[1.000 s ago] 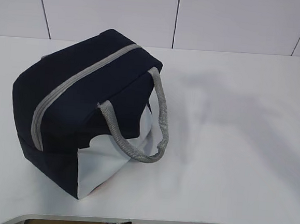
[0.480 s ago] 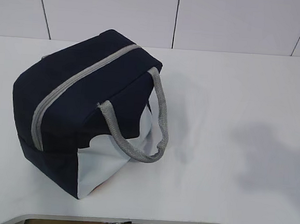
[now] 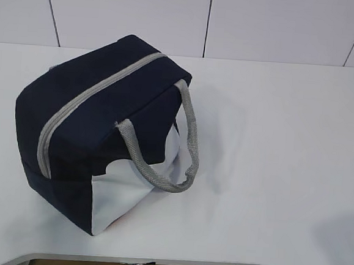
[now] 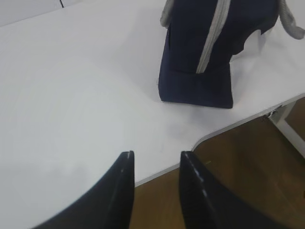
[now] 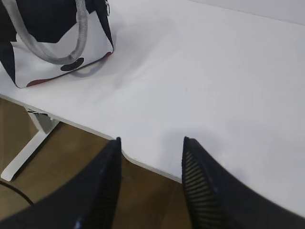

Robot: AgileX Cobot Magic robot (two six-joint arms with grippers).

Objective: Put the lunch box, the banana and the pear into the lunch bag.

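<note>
The navy lunch bag (image 3: pixel 104 127) stands on the left half of the white table (image 3: pixel 273 152), its grey zipper closed along the top and a grey handle hanging over its white side panel. It also shows in the left wrist view (image 4: pixel 209 47) and the right wrist view (image 5: pixel 52 38). The lunch box, banana and pear are out of view. My left gripper (image 4: pixel 156 155) is open and empty over the table's front edge, well short of the bag. My right gripper (image 5: pixel 151 140) is open and empty over the front edge, right of the bag. Neither gripper shows in the exterior view.
The table's front edge curves inward with a cut-out (image 4: pixel 200 138); brown floor (image 5: pixel 62 162) and a white table leg (image 5: pixel 28 143) lie below it. A white panelled wall (image 3: pixel 204 18) stands behind the table.
A grey shadow on the tabletop right of the bag has slid to the right and faded out near the right front corner. The bag has not moved.
</note>
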